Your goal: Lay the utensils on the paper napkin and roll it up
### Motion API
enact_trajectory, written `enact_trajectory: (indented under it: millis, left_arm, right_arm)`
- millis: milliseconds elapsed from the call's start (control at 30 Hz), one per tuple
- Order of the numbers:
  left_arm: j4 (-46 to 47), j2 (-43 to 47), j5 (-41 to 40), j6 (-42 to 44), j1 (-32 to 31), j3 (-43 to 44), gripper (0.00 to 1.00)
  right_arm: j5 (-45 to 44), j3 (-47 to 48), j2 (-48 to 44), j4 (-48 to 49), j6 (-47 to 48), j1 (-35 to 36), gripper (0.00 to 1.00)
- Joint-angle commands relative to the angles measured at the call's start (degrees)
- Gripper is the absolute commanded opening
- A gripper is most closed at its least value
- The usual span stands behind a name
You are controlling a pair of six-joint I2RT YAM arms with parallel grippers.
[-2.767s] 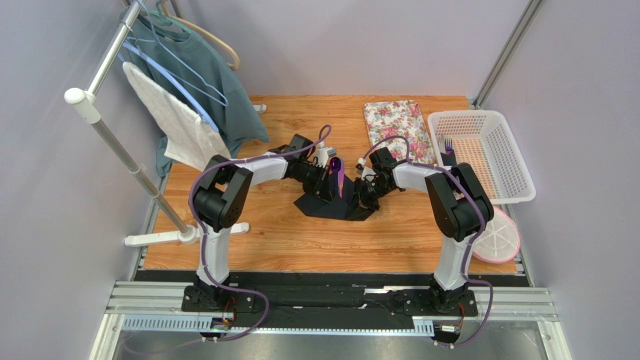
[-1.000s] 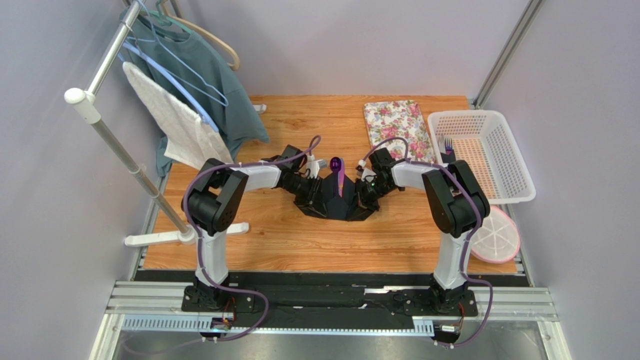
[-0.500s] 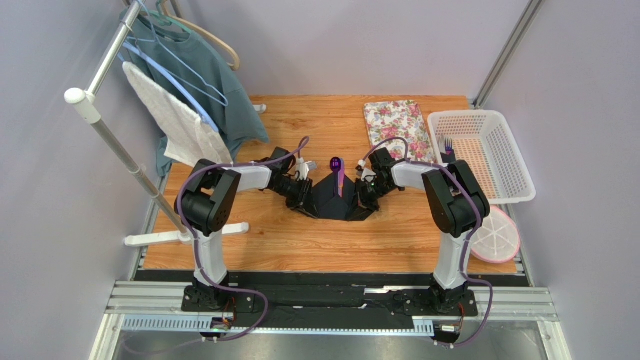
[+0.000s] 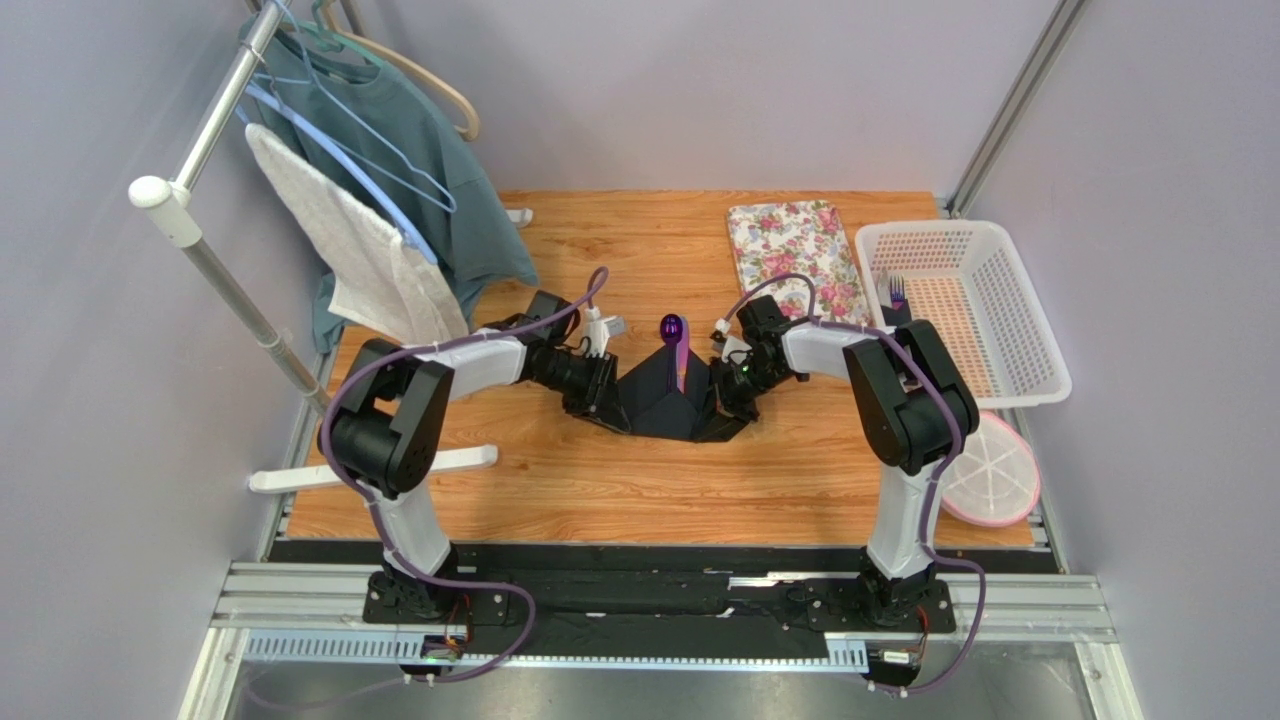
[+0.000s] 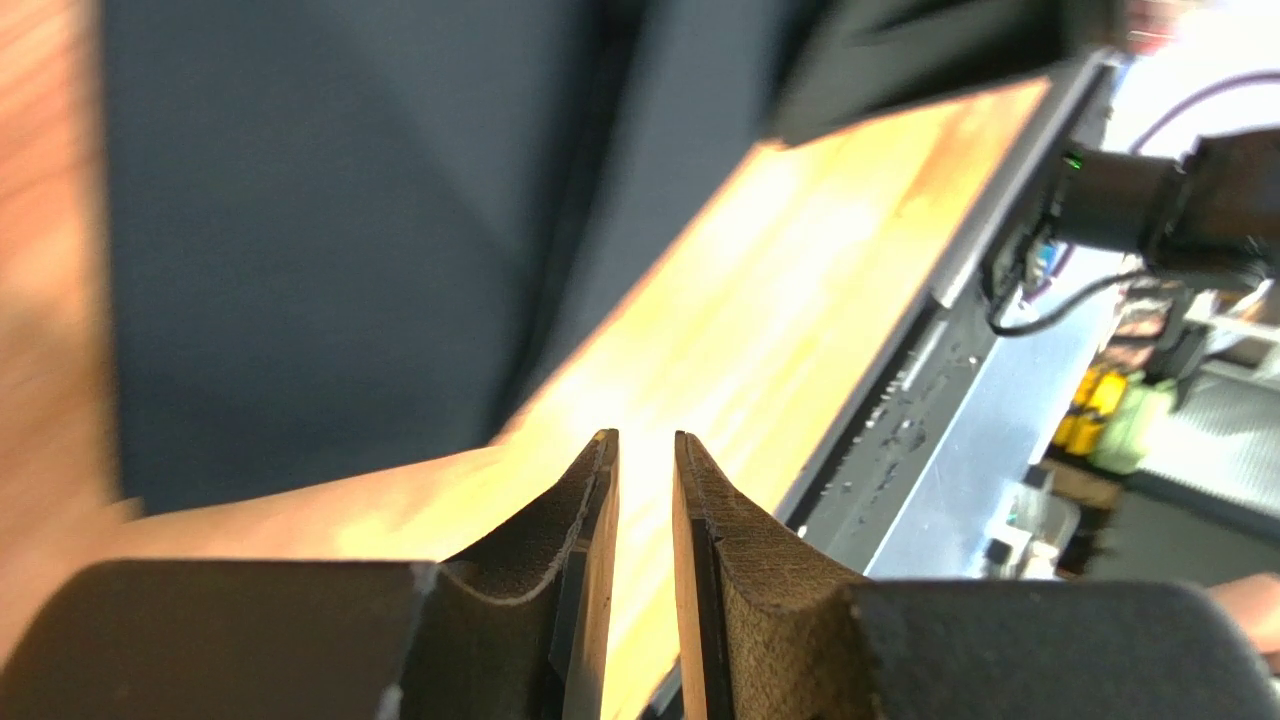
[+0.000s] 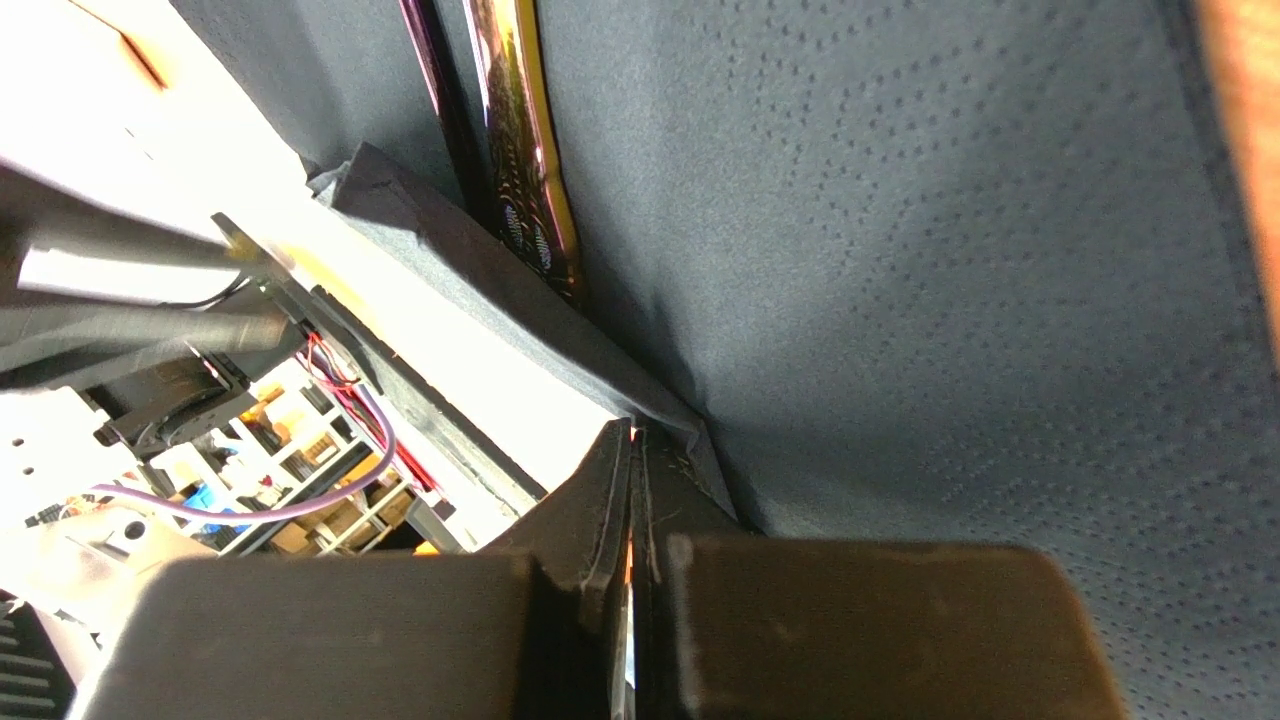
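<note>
Lying at the middle of the wooden counter (image 4: 601,480), the paper napkin (image 4: 661,402) was a black sheet lifted on its left and right sides. The 2 purple utensils (image 4: 678,353) rested along its centre crease, and the spoon's round bowl (image 4: 670,323) poked past the far edge. The right jaws were clamped tight on the napkin's raised right edge near the utensils, while the left jaws stood at its left edge with a narrow gap between them, gripping nothing, bare counter showing through.
</note>
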State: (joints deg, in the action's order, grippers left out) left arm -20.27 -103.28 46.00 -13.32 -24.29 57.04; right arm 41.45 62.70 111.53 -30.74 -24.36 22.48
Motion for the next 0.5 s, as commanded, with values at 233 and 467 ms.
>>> enact_trajectory:
  millis: [233, 467]
  left_arm:
    - [6.91, -1.30, 0.23, -3.64, -4.27, 3.87, 0.26]
    - [6.56, -5.60, -3.10, -4.52, -4.10, 4.66, 0.22]
  right_arm:
    - [-3.92, 0.85, 1.50, -0.81, 2.04, 0.20, 0.00]
    - [-3.75, 0.94, 2.03, -0.90, 1.95, 0.20, 0.00]
